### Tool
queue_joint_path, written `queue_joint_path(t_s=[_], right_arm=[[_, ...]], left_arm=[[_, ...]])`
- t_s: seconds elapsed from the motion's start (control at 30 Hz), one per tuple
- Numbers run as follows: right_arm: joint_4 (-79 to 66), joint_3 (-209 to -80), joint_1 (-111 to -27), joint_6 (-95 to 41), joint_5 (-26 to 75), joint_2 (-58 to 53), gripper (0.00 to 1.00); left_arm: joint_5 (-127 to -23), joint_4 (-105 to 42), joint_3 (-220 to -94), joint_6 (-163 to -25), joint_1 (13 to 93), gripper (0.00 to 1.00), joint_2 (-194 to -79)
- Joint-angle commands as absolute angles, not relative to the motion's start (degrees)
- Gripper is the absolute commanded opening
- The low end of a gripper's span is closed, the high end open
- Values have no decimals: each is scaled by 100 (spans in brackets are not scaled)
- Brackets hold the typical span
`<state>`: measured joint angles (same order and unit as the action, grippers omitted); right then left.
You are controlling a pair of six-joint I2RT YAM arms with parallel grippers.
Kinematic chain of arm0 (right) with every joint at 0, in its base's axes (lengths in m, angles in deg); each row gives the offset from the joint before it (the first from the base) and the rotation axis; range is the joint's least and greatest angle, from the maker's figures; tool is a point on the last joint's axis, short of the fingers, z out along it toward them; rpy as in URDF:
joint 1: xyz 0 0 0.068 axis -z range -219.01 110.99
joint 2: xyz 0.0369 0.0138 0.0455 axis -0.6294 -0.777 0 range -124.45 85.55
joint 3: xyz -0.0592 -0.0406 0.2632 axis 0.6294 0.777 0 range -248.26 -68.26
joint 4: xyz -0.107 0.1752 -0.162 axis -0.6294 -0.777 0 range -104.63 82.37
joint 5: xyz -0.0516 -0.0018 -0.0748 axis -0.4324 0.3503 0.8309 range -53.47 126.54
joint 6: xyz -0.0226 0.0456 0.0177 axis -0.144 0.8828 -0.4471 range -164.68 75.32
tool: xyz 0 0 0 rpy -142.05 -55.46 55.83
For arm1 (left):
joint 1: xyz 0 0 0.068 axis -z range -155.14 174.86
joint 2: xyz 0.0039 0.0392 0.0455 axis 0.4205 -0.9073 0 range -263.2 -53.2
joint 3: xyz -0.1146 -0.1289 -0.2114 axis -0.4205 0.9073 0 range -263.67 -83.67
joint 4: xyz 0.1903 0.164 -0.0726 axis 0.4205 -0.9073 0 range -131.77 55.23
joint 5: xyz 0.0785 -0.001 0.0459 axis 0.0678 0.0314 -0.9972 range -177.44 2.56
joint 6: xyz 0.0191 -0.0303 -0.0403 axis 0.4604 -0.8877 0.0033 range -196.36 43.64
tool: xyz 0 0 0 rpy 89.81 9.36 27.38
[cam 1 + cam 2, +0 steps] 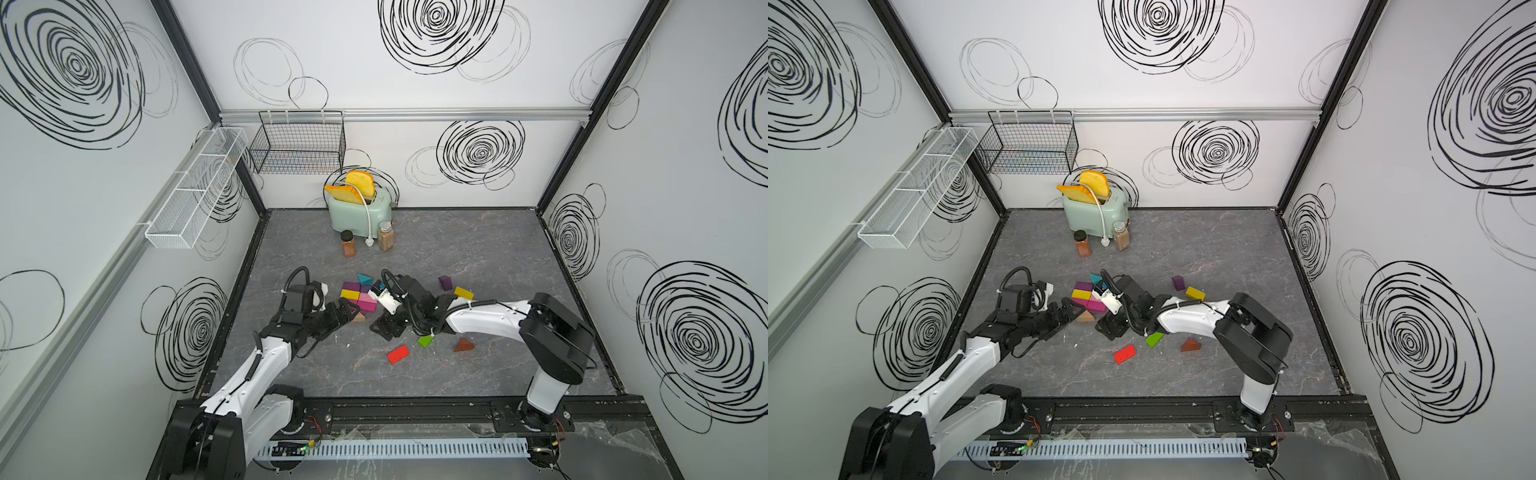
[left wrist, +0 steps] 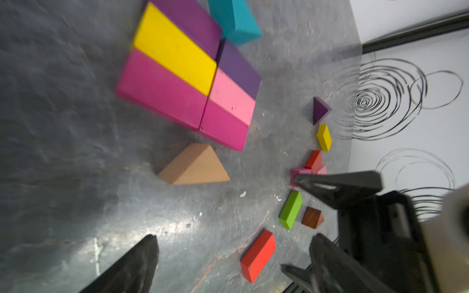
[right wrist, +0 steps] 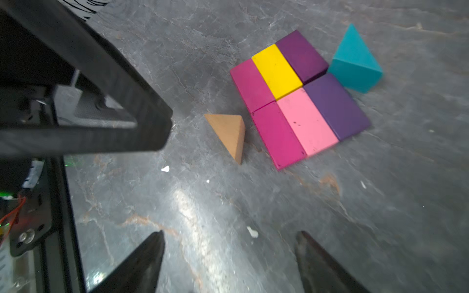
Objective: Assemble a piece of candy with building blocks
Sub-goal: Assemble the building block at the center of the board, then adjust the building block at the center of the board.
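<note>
left gripper (image 1: pixel 348 311) and right gripper (image 3: pixel 231 253) both hang released, jaws wide apart; from above the right arm (image 1: pixel 482 320) hides part of the brick slab (image 1: pixel 353 293), wrist shots blurry

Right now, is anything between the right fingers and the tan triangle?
No. Only bare table with a few tiny white specks lies between the right fingers and the tan triangle. The left fingers stand off to one side, not in the path.

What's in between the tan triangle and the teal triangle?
A flat slab of six bricks: magenta, yellow, pink and purple. The right wrist view shows it between the tan triangle and the teal triangle.
</note>
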<state>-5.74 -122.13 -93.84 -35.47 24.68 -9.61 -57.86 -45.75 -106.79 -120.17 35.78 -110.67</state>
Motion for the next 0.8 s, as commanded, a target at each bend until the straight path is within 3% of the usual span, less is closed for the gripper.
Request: queue_joint_path(t_s=[0.0, 0.33, 0.77], right_arm=[[-692, -11780, -9131, -3282, 2602, -408, 94], [-701, -11195, -8492, -3185, 2528, 32, 97], [-726, -11230, -8314, -3236, 2469, -12, 97]], left_arm=[[-6079, -3976, -10575, -12566, 3815, 97, -11116], [-6050, -2931, -10432, -12953, 4138, 97, -11858], [-6125, -2258, -10470, -13020, 4102, 95, -12569]])
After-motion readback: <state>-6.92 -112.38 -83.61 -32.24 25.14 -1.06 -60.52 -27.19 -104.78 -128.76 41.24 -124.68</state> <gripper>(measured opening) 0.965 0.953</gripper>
